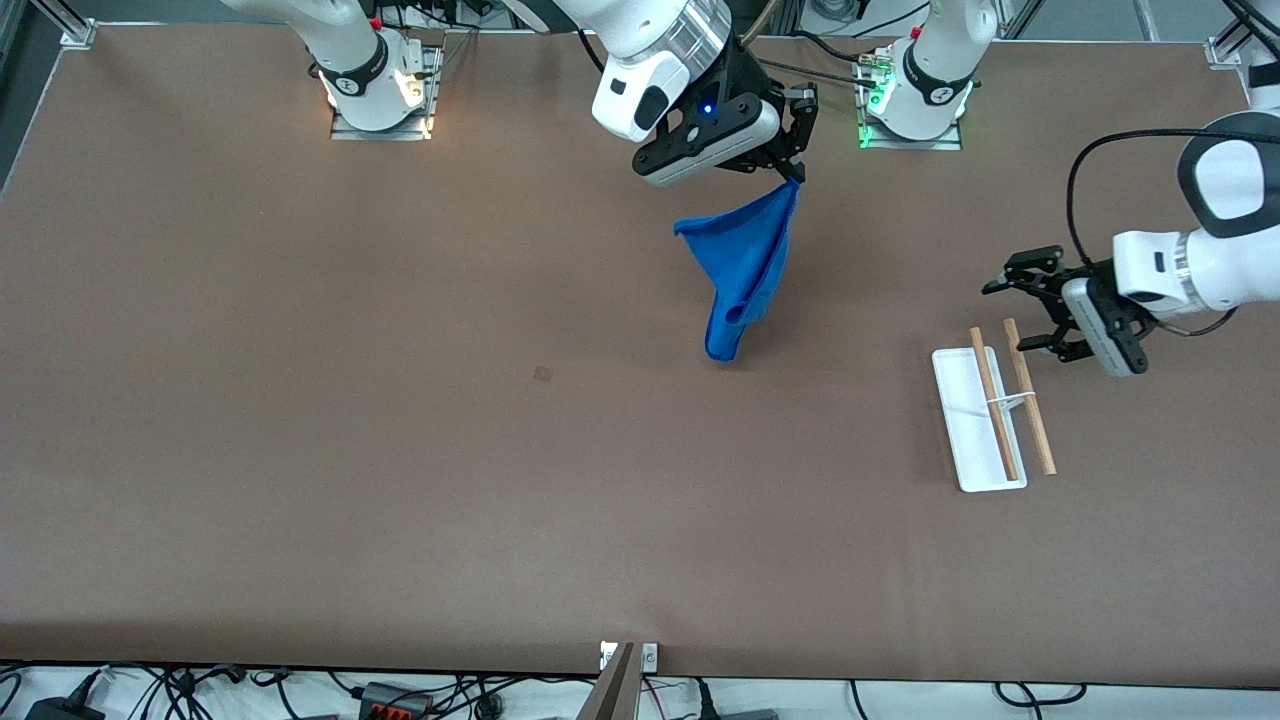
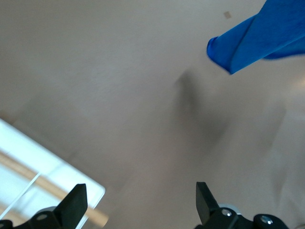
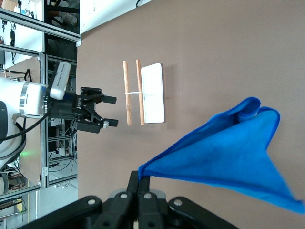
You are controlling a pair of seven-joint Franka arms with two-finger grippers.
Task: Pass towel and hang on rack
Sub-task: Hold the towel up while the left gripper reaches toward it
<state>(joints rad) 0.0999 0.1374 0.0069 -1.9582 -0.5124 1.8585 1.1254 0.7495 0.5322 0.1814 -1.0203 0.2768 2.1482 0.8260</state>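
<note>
Rack (image 1: 990, 418) stands on the table (image 1: 400, 450) toward the left arm's end, nearest of the things to the front camera. White tray base flat on the surface; two light-brown wooden rods run lengthwise above it, parallel, joined midway by a thin white bracket. One rod sits over the tray, the other overhangs its edge on the side toward the left arm. Rack bare, nothing draped on it.

Left gripper (image 1: 1032, 305) hovers well above the rack's end that lies farther from the front camera, its arm coming in from the table's edge. Jaws spread wide, nothing between them. In the left wrist view both fingertips (image 2: 76, 202) stand well apart, with a corner of the rack (image 2: 43, 176) below and the towel's tail (image 2: 248, 40) farther off.

Towel (image 1: 745, 270), bright blue, hangs in the air over the middle of the table, well apart from the rack. It is held by one corner and droops in a loose folded cone, its lower tip well above the surface.

Right gripper (image 1: 797, 172) is above the towel, over the part of the table near the arm bases. Jaws pressed together on the towel's top corner; the right wrist view shows the cloth (image 3: 224, 157) fanning out from that pinch.
</note>
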